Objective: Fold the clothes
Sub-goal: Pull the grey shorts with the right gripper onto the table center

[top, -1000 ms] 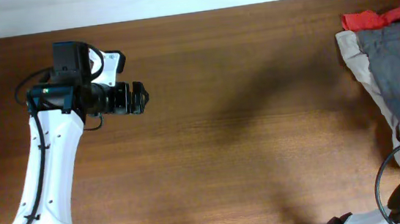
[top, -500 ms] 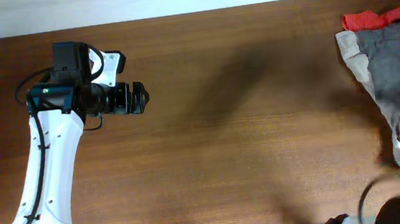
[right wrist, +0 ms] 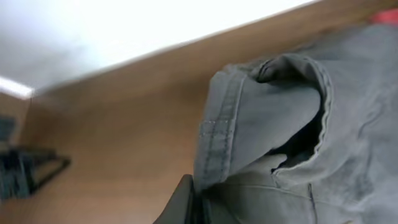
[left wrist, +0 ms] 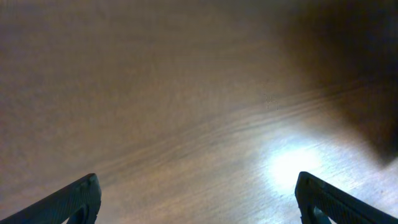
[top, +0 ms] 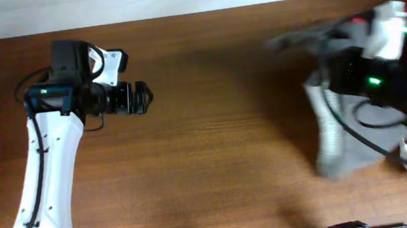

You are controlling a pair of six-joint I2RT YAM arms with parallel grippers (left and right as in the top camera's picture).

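The grey garment hangs lifted over the right end of the tabletop. Its hemmed edge is pinched in the right fingers, which are closed on it. The left fingers hang spread wide and empty over wood, well to the left.
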